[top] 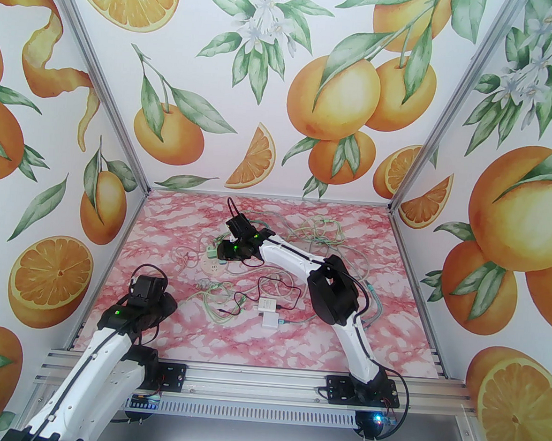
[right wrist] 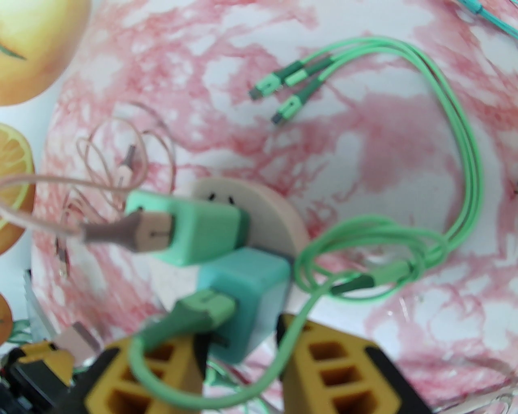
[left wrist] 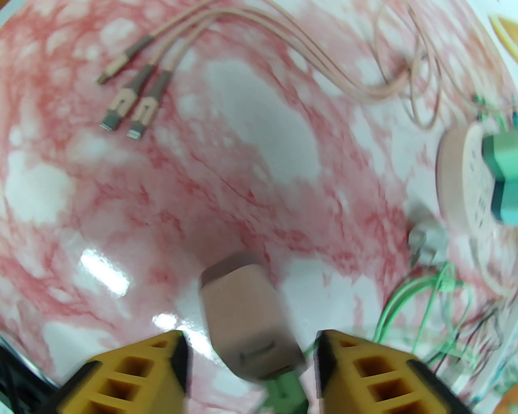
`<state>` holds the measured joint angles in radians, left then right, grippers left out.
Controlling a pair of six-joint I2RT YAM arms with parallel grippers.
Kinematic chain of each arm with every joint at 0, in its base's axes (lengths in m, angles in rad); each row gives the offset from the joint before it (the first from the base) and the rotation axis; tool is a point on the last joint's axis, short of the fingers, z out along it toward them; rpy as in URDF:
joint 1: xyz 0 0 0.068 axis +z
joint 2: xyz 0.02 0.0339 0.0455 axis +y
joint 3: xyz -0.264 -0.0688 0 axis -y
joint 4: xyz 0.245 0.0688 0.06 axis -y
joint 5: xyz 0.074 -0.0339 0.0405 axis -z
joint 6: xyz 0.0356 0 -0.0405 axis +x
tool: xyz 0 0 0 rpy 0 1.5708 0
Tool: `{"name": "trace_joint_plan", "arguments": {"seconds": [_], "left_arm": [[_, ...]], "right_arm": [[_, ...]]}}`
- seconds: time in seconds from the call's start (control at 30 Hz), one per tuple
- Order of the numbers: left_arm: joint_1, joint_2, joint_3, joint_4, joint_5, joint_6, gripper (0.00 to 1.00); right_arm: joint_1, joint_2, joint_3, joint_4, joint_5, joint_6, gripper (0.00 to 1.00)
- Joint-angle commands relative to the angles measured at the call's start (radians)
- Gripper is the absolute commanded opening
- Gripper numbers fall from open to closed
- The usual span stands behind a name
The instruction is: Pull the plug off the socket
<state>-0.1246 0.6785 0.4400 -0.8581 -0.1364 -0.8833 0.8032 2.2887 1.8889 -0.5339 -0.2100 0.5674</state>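
A round beige socket lies on the pink marbled table, also seen at the right edge of the left wrist view as the socket. Two plugs sit in it: a teal plug and a mint plug with a pink cable. My right gripper is shut on the teal plug, one yellow finger on each side. A pink plug with a green connector lies loose on the table between the fingers of my left gripper, which is open with gaps on both sides. From above, the right gripper is over the socket.
Loose cables tangle around the socket: a green three-headed cable, a pink three-headed cable, thin green and black wires. Two white adapters lie mid-table. Printed walls close in the left, back and right sides.
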Motion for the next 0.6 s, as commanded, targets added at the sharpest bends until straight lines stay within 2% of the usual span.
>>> {"name": "trace_joint_plan", "arguments": {"seconds": [0.0, 0.07, 0.13, 0.17, 0.4, 0.5, 0.57], "left_arm": [[0.006, -0.001, 0.022, -0.010, -0.024, -0.018, 0.77], [0.006, 0.009, 0.051, -0.050, -0.057, -0.003, 0.82], [0.004, 0.021, 0.078, -0.091, -0.091, -0.025, 0.96], [0.006, 0.029, 0.088, -0.081, -0.079, -0.014, 1.00], [0.005, 0.143, 0.255, -0.043, -0.067, 0.134, 1.00], [0.005, 0.207, 0.304, 0.019, -0.010, 0.199, 1.00], [0.006, 0.259, 0.321, 0.098, 0.093, 0.239, 1.00]], "right_arm": [[0.018, 0.092, -0.066, -0.181, 0.047, -0.013, 0.35], [0.018, 0.088, -0.068, -0.182, 0.049, -0.013, 0.35], [0.018, 0.084, -0.070, -0.180, 0.052, -0.013, 0.35], [0.019, 0.082, -0.071, -0.181, 0.052, -0.014, 0.36], [0.012, 0.043, -0.036, -0.181, 0.049, -0.029, 0.41], [0.009, 0.024, 0.018, -0.206, 0.060, -0.038, 0.50], [0.010, 0.005, 0.047, -0.216, 0.074, -0.044, 0.52]]}}
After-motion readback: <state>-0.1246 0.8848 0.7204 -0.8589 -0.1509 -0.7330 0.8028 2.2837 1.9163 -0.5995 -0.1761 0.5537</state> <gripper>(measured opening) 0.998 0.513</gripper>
